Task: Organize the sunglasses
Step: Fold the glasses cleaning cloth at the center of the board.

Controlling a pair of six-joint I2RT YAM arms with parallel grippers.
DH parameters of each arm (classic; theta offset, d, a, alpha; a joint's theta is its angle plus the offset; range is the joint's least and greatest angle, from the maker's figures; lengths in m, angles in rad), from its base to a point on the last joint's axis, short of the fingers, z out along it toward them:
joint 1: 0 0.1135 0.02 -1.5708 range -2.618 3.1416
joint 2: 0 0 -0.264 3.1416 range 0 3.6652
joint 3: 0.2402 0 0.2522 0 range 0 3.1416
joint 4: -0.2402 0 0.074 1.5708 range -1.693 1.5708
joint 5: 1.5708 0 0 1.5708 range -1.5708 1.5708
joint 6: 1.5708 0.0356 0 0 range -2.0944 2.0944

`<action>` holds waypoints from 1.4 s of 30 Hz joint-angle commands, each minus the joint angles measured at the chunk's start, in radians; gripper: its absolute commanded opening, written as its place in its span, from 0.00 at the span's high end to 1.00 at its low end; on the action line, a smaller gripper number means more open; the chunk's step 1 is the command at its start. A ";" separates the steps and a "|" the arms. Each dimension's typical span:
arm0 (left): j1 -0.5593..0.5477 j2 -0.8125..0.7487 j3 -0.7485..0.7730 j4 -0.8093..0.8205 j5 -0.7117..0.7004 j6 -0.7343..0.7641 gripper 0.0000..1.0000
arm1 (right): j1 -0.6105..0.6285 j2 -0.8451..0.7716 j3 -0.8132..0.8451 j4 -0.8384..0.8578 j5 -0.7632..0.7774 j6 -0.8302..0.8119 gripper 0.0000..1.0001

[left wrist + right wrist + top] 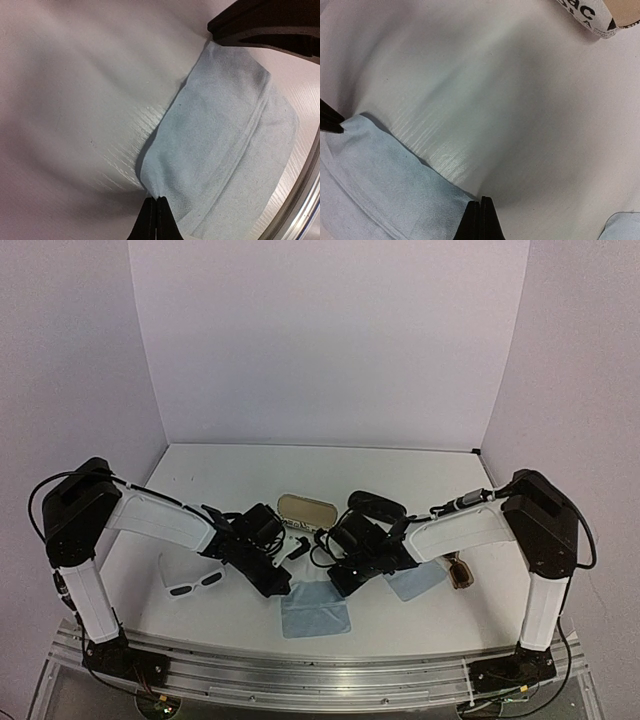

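Sunglasses with white frame (pixel 196 585) and brown-framed pair (pixel 460 570) flank inward-bent arms, left gripper (pixel 155 204) and right gripper (pixel 481 204) each pinching blue cloth (pixel 225 140).

Left arm (pixel 155 518) and right arm (pixel 460 530) wear white shells, black joints; left hand (pixel 155 201), right hand (pixel 481 200) seem matte-black.

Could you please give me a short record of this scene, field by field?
left gripper: shut, pinching a corner of the centre cloth
right gripper: shut, pinching another corner of it
white sunglasses: on table, left side, untouched
brown sunglasses: on table, right side, untouched
second cloth: right of the centre cloth
open case: behind the grippers
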 commanded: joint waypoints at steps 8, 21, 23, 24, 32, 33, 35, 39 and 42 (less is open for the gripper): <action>-0.005 -0.055 0.022 -0.004 -0.050 0.168 1.00 | -0.053 -0.061 0.005 -0.031 -0.106 -0.044 1.00; -0.005 -0.100 0.005 0.061 -0.058 0.268 1.00 | -0.070 -0.142 -0.057 0.035 -0.127 -0.023 1.00; -0.005 -0.096 0.008 0.061 -0.052 0.285 1.00 | -0.071 -0.136 -0.061 0.035 -0.133 -0.026 1.00; -0.005 -0.094 0.010 0.058 -0.042 0.286 1.00 | -0.070 -0.127 -0.063 0.035 -0.147 -0.019 1.00; -0.005 -0.128 0.026 0.024 -0.006 0.281 1.00 | -0.070 -0.087 -0.077 0.044 -0.151 0.041 0.82; -0.005 -0.132 0.026 0.021 -0.005 0.287 1.00 | -0.070 -0.086 -0.079 0.047 -0.161 0.037 0.80; -0.005 -0.139 0.028 0.011 -0.001 0.296 1.00 | -0.071 -0.081 -0.081 0.049 -0.184 0.030 0.78; -0.005 -0.147 0.037 0.008 0.006 0.307 1.00 | -0.071 -0.068 -0.084 0.050 -0.183 0.058 0.77; -0.005 -0.148 0.039 0.018 -0.003 0.321 1.00 | -0.071 -0.083 -0.092 0.061 -0.187 0.065 0.76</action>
